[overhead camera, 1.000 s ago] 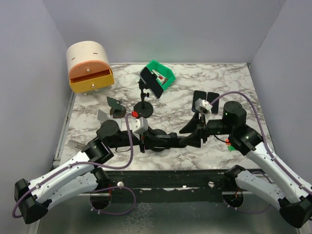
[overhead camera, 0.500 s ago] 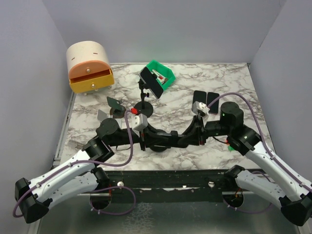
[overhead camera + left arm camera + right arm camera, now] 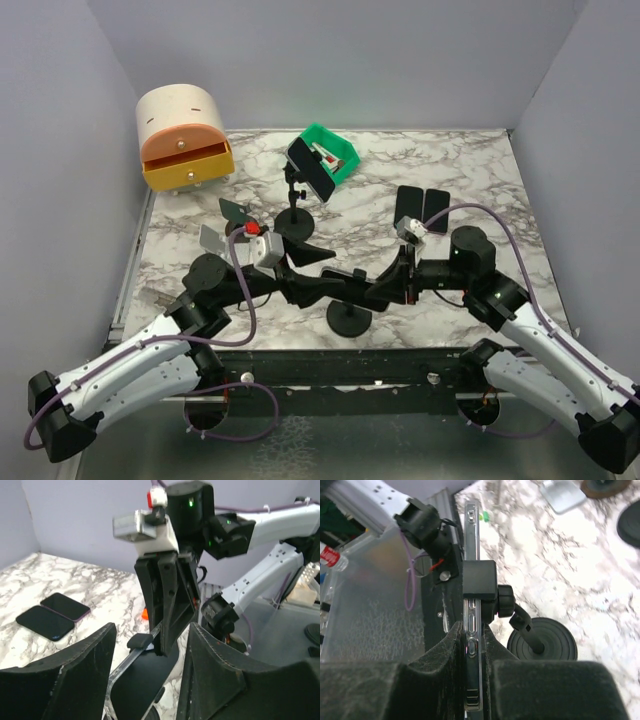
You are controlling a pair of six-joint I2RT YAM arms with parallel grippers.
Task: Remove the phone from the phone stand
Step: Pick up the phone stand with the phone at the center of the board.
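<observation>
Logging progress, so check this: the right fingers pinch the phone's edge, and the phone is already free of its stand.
Not free. The right wrist view shows the clamp of the stand gripping the phone; the right fingers do pinch its edge.

On the table, a drawer unit occupies the far-left corner, a bin the far edge's middle. The phone stand, holding the phone, stands by the near edge's middle; two flat phones lie toward the right edge.
</observation>
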